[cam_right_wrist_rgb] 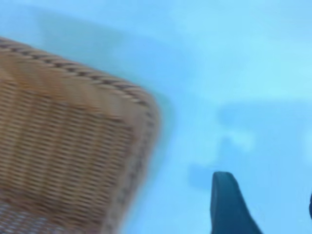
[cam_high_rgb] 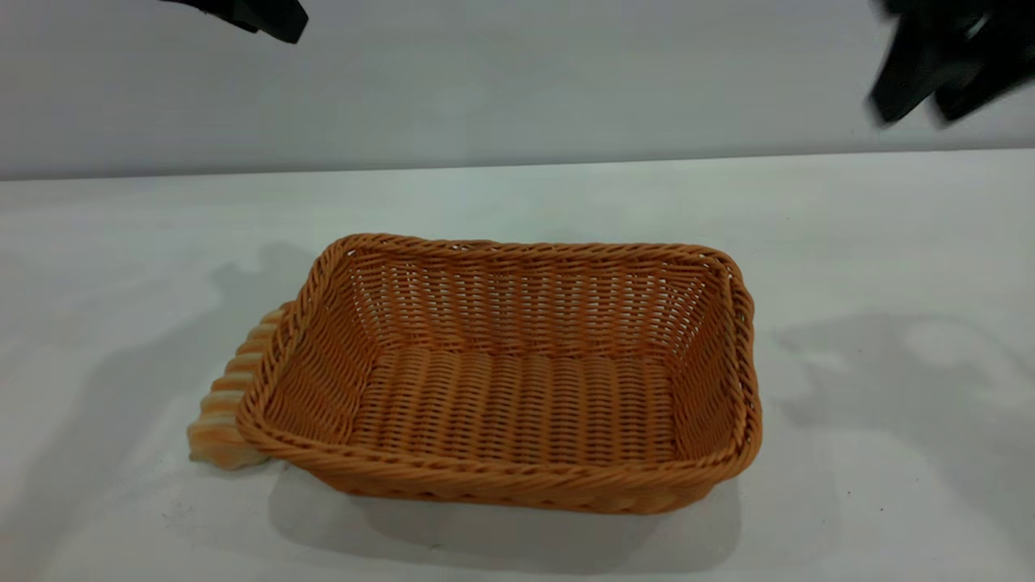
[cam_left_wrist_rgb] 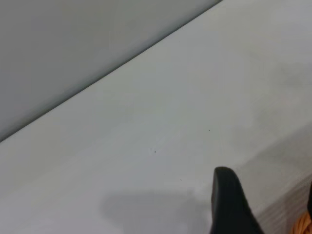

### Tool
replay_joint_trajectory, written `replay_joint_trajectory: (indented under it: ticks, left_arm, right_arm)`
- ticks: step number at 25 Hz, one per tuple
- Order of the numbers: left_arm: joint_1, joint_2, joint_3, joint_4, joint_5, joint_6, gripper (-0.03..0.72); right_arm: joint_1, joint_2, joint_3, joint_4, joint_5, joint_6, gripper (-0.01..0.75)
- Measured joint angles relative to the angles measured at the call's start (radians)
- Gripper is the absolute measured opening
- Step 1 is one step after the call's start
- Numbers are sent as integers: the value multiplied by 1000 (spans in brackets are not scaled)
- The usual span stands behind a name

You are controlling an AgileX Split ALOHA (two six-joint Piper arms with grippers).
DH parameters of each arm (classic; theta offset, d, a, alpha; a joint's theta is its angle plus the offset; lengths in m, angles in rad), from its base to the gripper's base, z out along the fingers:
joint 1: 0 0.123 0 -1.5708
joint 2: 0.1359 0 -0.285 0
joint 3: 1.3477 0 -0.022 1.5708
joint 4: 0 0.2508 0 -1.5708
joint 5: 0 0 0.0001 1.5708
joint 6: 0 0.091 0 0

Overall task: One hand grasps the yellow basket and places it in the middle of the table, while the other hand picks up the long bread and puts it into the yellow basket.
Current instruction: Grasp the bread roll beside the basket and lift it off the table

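Note:
The yellow basket stands empty in the middle of the table, its long side toward the camera. The long bread lies on the table against the basket's left end, outside it and partly hidden by the rim. My left gripper hangs high at the back left, far above the bread; in its wrist view it is open with only tabletop between the fingers. My right gripper is up at the back right, open and empty. In the right wrist view a corner of the basket lies off to the side of that gripper.
A plain grey wall runs behind the table's far edge. Bare white tabletop lies on both sides of the basket and in front of it, crossed by the arms' shadows.

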Motion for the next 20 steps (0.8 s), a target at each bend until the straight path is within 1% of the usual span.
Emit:
replay_joint_trajectory:
  ticks: [3,7,11,13,16,20]
  left_arm:
    - [3,0,0,0,0,-9,438]
    - [13,0,0,3,0,-37,438]
    - [47,6,0,14,20,-117,438]
    - [73,11,0,23,70,-158,438]
    - [109,19,0,26,149,-204,438]
    - [131,25,0,29,235,-225,438]
  right_arm:
    - [0,-131,0,-138,55,71,436]
    - [0,-306,50,-185,98,104,434]
    - [0,-524,218,-188,89,123,431]
    - [0,-645,337,-192,82,134,431]
    - [0,-811,473,-202,82,161,426]
    - [0,-1041,616,-211,105,176,403]
